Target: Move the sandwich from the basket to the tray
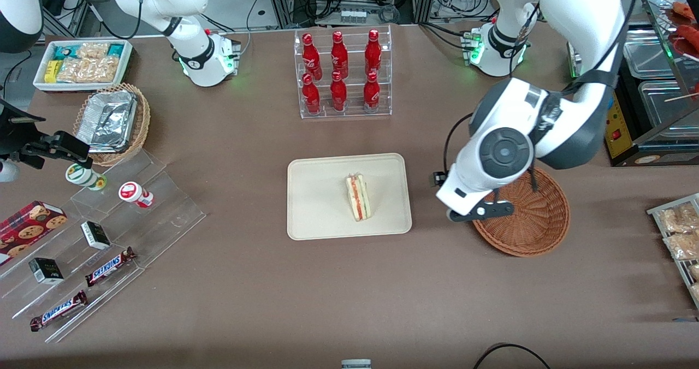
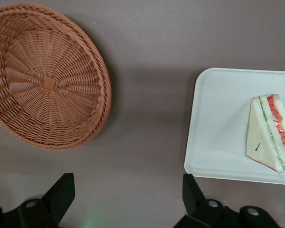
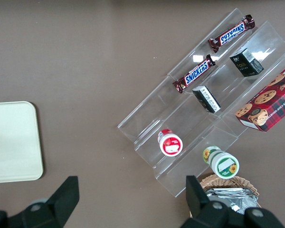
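Sandwich [image 1: 358,197] is sitting on the tray [image 1: 317,216], lying on its side with the red and green filling edge showing, roughly mid-tray. Starting from the gripper [image 2: 128,199] though: its fingers [image 2: 61,192] are spread wide with nothing between them, and it hangs above bare tabletop in the gap between the basket [image 1: 538,232] and the tray. The wicker basket sits toward the working arm's end of the table, nothing in it as far as the wrist view shows. A clear rack of red bottles [image 1: 341,74] stands farther from the front camera than the tray.
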`<move>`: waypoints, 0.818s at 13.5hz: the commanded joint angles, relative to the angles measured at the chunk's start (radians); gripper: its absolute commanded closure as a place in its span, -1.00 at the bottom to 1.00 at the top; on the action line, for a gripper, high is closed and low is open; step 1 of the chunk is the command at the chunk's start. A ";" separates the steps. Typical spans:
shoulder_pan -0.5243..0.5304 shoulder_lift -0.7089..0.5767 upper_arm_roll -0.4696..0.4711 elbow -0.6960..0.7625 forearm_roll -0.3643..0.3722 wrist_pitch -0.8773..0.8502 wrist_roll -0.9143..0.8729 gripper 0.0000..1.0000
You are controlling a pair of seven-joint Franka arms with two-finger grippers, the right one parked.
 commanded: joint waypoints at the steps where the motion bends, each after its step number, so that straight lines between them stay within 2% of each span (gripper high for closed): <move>1: 0.077 -0.062 -0.006 -0.040 -0.026 -0.008 0.035 -1.00; 3: 0.126 -0.144 0.002 -0.124 -0.067 0.004 0.110 -1.00; 5: 0.117 -0.265 0.090 -0.228 -0.104 0.019 0.214 -1.00; 8: 0.127 -0.408 0.115 -0.362 -0.106 0.013 0.293 -1.00; 11: 0.117 -0.465 0.179 -0.388 -0.107 -0.040 0.382 -1.00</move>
